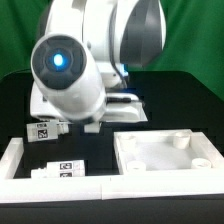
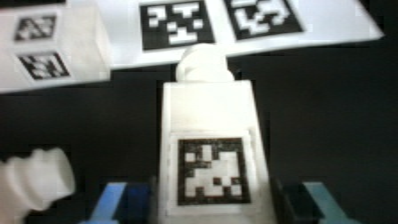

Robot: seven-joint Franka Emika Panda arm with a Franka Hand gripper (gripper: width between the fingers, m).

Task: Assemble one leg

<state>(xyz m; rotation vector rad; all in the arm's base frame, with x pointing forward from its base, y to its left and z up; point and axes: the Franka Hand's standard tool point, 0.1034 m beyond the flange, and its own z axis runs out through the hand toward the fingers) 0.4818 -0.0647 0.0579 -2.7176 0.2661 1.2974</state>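
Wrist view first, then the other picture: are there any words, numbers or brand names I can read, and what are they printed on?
No words, numbers or brand names can be read in either view.
The leg between the fingers of the gripper: a black-and-white square tag, pattern only.
The marker board: the same kind of tags, no letters.
A loose leg in the exterior view: tag too small to make out.

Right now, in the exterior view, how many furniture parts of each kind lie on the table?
Legs: 3 (one alone, two side by side)
Panel: 1
Total: 4
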